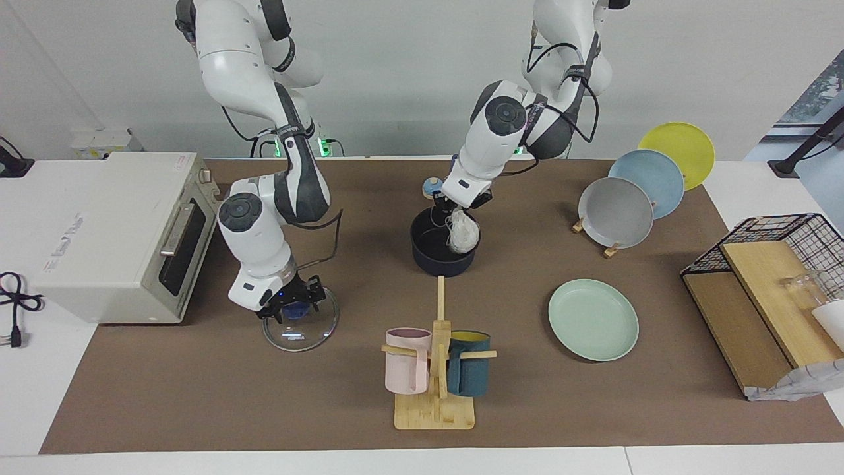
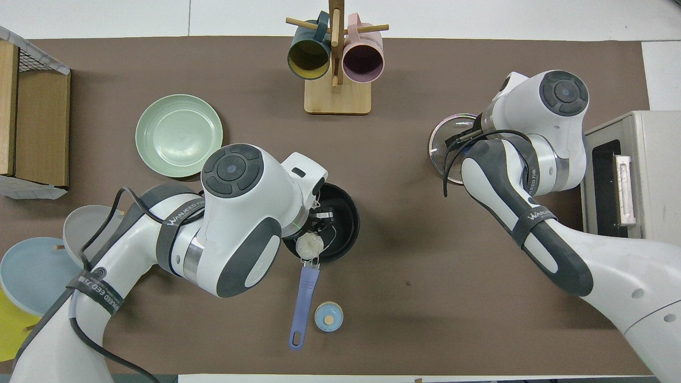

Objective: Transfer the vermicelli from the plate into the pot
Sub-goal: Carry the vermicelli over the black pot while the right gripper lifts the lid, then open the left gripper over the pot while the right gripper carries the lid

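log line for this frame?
left end effector: lowering vermicelli into pot | right end effector: at glass lid knob | plate: empty

A plain pale grey wall (image 1: 395,79) rises where the long white table (image 1: 330,462) ends, and a brown mat (image 1: 593,409) covers most of the tabletop. At the right edge of the facing view, a dark-framed window (image 1: 824,79) shows some greenery. The light is even and soft, throwing only faint shadows

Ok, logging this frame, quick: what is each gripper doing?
Left gripper: shut on the vermicelli, over the pot.
Right gripper: at the glass lid's knob, still mostly open but closing.
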`<state>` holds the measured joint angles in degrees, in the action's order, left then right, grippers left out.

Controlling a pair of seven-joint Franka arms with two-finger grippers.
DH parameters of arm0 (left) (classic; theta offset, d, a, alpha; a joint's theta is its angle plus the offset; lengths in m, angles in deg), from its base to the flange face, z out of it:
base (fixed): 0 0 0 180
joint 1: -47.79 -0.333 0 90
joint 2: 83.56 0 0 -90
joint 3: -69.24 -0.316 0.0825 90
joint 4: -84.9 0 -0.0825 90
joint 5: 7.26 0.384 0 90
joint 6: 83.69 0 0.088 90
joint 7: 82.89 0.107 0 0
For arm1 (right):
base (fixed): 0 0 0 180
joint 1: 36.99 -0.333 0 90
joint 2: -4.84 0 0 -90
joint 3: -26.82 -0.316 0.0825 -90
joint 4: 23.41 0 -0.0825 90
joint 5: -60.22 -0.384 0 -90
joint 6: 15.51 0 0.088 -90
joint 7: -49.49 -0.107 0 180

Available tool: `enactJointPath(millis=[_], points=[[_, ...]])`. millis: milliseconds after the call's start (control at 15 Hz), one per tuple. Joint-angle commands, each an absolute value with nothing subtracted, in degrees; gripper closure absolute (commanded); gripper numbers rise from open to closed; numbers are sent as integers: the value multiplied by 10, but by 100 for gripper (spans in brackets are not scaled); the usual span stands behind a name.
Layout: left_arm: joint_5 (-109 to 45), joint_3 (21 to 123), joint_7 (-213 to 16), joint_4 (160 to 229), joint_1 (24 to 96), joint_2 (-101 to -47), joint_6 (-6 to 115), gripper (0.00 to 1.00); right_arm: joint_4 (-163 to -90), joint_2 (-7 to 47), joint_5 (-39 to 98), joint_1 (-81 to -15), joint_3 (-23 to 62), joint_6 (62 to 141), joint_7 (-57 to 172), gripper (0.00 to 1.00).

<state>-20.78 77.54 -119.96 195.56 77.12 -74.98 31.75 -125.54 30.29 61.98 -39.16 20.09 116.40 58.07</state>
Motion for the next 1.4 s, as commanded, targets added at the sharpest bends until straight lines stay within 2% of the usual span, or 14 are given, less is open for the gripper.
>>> enactJointPath(millis=[0,333,533,733,800,867,1133,1333], points=[[-220,767,-1202,1963,785,-721,363,100,-1260,302,631,-382,196,1164,596,23],[-217,766,-1206,1963,789,-681,409,100,-1258,302,631,-382,196,1160,607,30],[-215,765,-1206,1964,796,-677,415,100,-1255,302,631,-383,196,1157,607,36],[-214,765,-1207,1965,799,-678,411,100,-1225,300,631,-387,196,1115,606,37],[-214,764,-1207,1965,806,-681,407,47,-1214,297,631,-389,196,1098,605,37],[-213,764,-1206,1964,806,-687,394,0,-1210,294,631,-391,195,1084,605,37],[-214,759,-1198,1917,780,-748,258,0,-1192,274,625,-393,194,1034,606,37],[-211,758,-1190,1849,747,-767,170,0,-1178,264,620,-394,179,1002,599,36]])
